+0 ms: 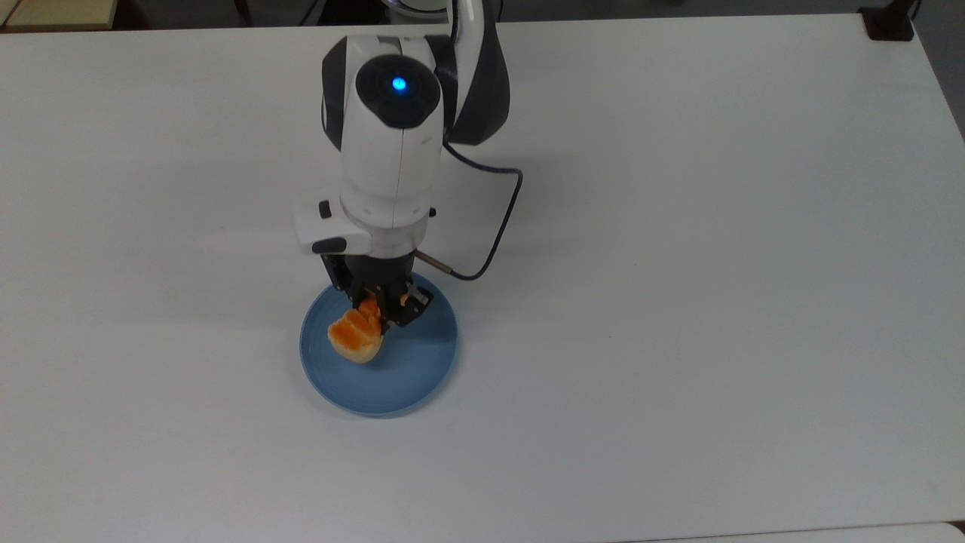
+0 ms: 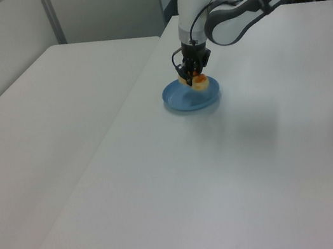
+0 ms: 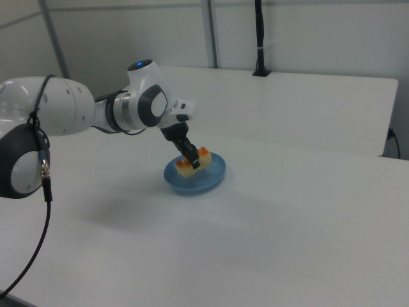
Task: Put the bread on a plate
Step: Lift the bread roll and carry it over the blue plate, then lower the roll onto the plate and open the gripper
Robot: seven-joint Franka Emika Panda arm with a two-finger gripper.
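Gripper (image 1: 375, 308) clenched on the bread (image 1: 354, 335), held low over the plate (image 1: 422, 366), centre-left of the top view. Carry looks done; lowering and release remain.

No readable text or labels anywhere

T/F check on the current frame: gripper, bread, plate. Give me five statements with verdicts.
1. The gripper is shut on the bread. True.
2. The bread is over the plate. True.
3. The plate is red. False: it is light blue.
4. The bread lies on the bare table, away from the plate. False: it is held within the plate's rim.
5. A second bun sits on the plate. False: one bread is there.
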